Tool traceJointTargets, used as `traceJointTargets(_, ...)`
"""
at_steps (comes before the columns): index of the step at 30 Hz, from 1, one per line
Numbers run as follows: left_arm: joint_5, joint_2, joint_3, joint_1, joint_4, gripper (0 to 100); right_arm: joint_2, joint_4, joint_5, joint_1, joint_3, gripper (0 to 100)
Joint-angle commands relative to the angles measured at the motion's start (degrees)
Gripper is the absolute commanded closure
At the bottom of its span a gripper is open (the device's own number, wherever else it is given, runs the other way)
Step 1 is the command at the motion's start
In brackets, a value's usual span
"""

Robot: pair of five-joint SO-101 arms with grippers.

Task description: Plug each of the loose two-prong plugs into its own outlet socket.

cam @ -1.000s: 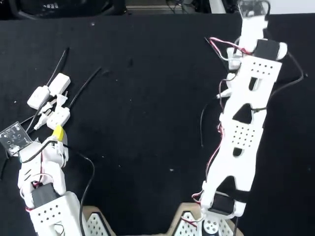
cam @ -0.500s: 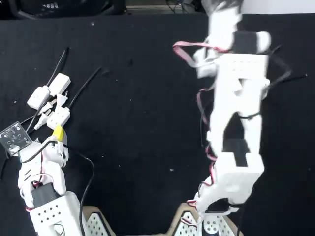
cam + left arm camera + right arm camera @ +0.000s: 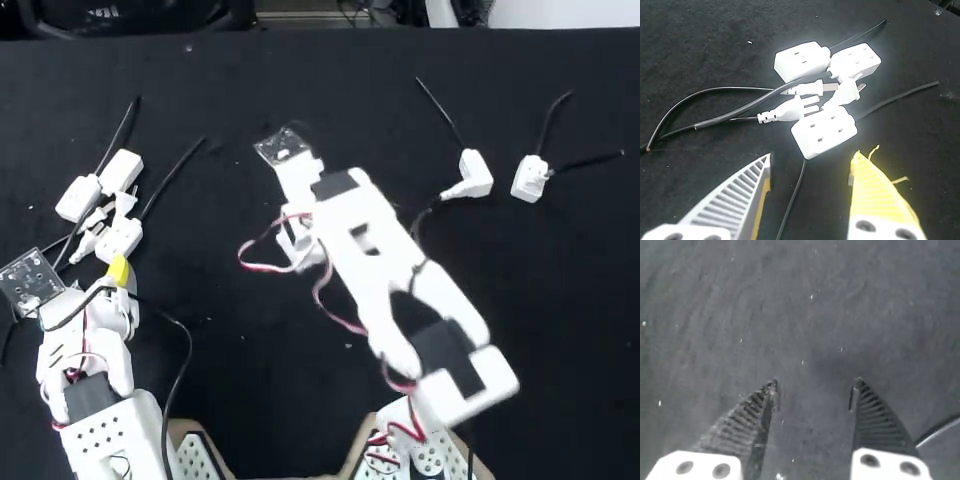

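HIGH VIEW
- desk point(image 3: 250, 330): black surface.
- left claw point(image 3: 115, 274): one yellow finger, low over the desk, tips just short of the nearest outlet block point(image 3: 120, 238).
- farther outlet blocks point(image 3: 122, 170): two, beyond the nearest one as seen from the left claw. All three lie close together, with white two-prong plugs point(image 3: 98, 218) and black cords point(image 3: 170, 175) among them.
- right arm point(image 3: 370, 250): laid slantwise across the middle of the desk, well apart from that cluster.
- white corded pieces point(image 3: 475, 172): two, side by side, on the side of the right arm away from the left claw. Whether any plug is seated there cannot be told.

LEFT WRIST VIEW
- left claw point(image 3: 811, 157): spread wide, nothing between the fingers.
- nearest outlet block point(image 3: 824, 131): just ahead of the fingertips, in line with the gap.
- two-prong plugs point(image 3: 790, 110): just beyond that block, lying loose with prongs bare, in no socket.
- farther outlet blocks point(image 3: 801, 61): past the plugs, touching each other.

RIGHT WRIST VIEW
- right claw point(image 3: 815, 385): spread wide, holding nothing, over bare desk point(image 3: 805, 305).
- thin cord point(image 3: 940, 432): near the outer side of one finger.
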Motion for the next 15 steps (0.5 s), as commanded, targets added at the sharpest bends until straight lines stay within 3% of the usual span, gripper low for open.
traceJointTargets(1,-2.0,-0.3,-5.0,0.9,-0.5,75,-13.0,-3.2,-0.1,-1.6,7.9,77.8)
traceJointTargets(10,-5.7,-0.3,-6.8,0.9,-0.5,74,-43.1,-32.9,-0.5,-4.0,42.8,77.9)
traceJointTargets(15,-6.0,-0.3,-7.2,0.7,-1.0,74,-55.3,-39.7,-0.5,-4.1,53.4,77.9)
